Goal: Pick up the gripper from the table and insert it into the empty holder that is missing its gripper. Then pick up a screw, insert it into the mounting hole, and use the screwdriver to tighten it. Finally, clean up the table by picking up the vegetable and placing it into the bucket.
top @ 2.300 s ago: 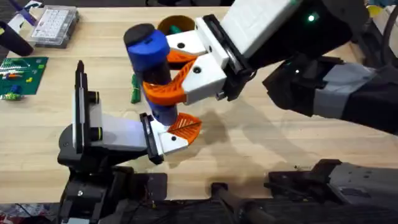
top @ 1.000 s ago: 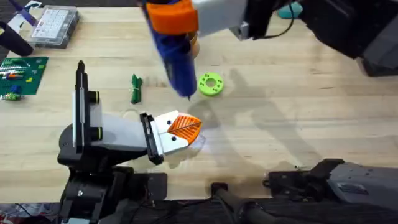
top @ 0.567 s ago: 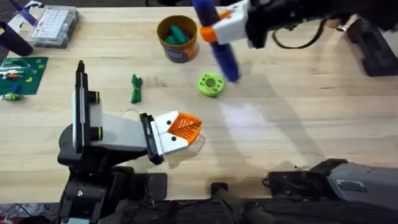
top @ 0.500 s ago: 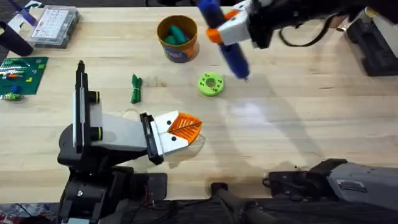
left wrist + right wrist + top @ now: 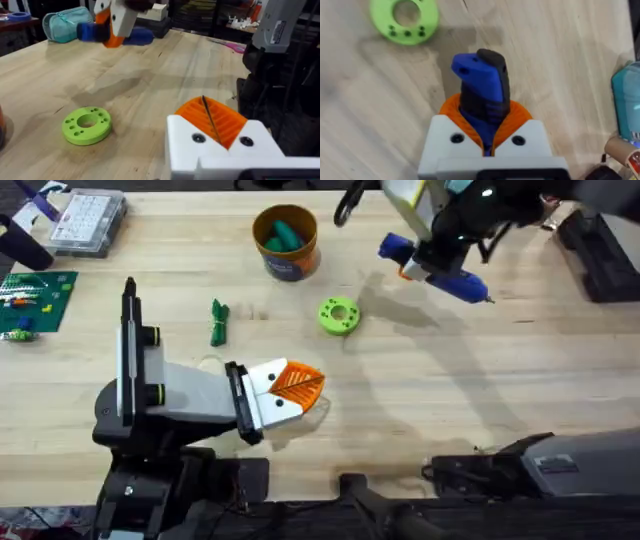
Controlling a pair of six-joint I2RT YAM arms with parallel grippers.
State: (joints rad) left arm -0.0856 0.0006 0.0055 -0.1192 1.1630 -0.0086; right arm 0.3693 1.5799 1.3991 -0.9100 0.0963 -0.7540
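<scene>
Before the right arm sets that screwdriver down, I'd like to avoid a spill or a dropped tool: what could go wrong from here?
1. The right gripper holds the screwdriver near its middle, lying nearly level above the table; a loose hold might let it tip, slip or roll away.
2. The lime green disc and the bucket lie nearby; a low sweep could knock them.
3. The vegetable lies close beside the left gripper, which could nudge it.
</scene>
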